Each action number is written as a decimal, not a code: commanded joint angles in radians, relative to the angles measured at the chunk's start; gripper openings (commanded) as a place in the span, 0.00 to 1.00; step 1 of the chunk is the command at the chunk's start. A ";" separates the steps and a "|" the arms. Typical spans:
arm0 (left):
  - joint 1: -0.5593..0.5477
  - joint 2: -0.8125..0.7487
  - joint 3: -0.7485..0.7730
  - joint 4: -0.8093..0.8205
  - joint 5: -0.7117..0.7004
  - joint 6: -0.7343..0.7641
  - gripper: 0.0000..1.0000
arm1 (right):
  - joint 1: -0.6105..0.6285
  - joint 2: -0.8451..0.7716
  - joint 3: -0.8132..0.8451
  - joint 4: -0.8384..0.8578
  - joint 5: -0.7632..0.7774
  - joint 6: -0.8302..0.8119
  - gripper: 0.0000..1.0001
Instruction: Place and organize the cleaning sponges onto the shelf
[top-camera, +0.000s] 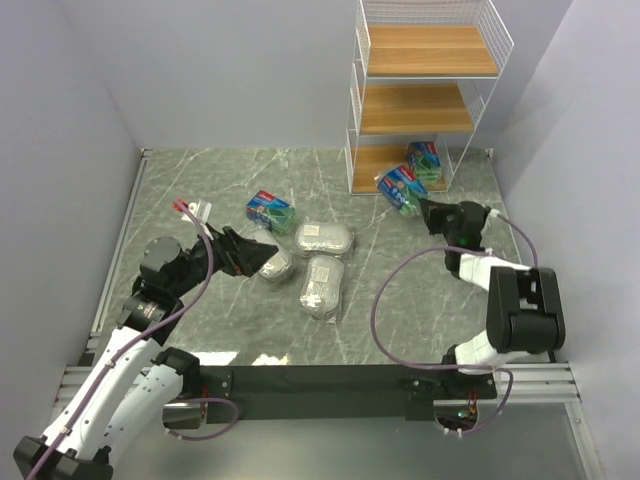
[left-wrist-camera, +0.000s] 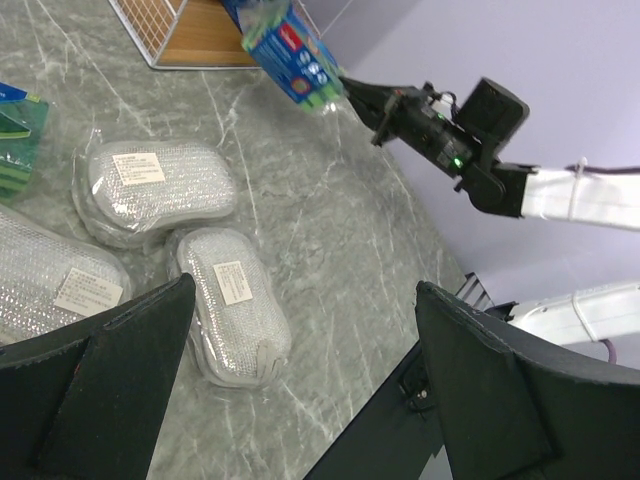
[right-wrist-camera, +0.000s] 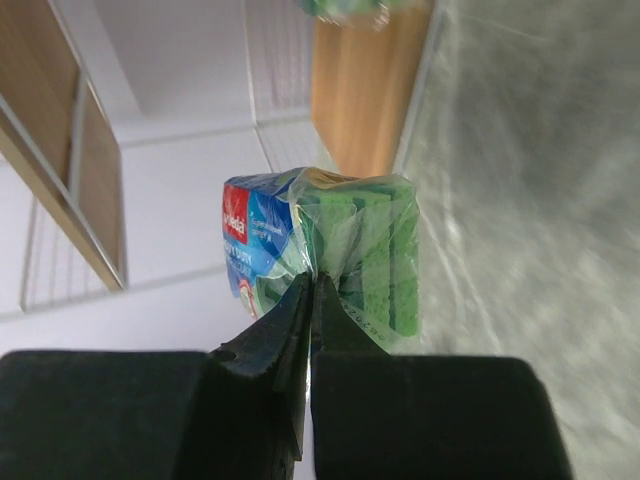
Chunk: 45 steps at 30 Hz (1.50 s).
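The shelf stands at the far right, with one green sponge pack on its bottom tier. My right gripper is shut on the wrapper edge of a second green pack, held just in front of the bottom tier; in the right wrist view my gripper pinches this pack. A third green pack lies on the table. Three silvery oval packs lie mid-table. My left gripper is open and empty high above the table.
The marble table is walled on the left, back and right. A small red-and-white cable plug sits on my left arm's wrist. A black rail runs along the near edge. The shelf's bottom tier board shows ahead in the right wrist view.
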 joint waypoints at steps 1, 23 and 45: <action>-0.004 -0.001 0.001 0.028 0.028 -0.006 0.99 | 0.046 0.063 0.107 0.082 0.123 0.077 0.00; -0.003 -0.015 -0.005 0.052 0.054 -0.015 0.99 | 0.310 0.398 0.615 -0.307 0.615 0.192 0.00; -0.004 -0.015 -0.005 0.035 0.065 -0.012 0.99 | 0.363 0.571 0.600 -0.081 0.783 0.287 0.00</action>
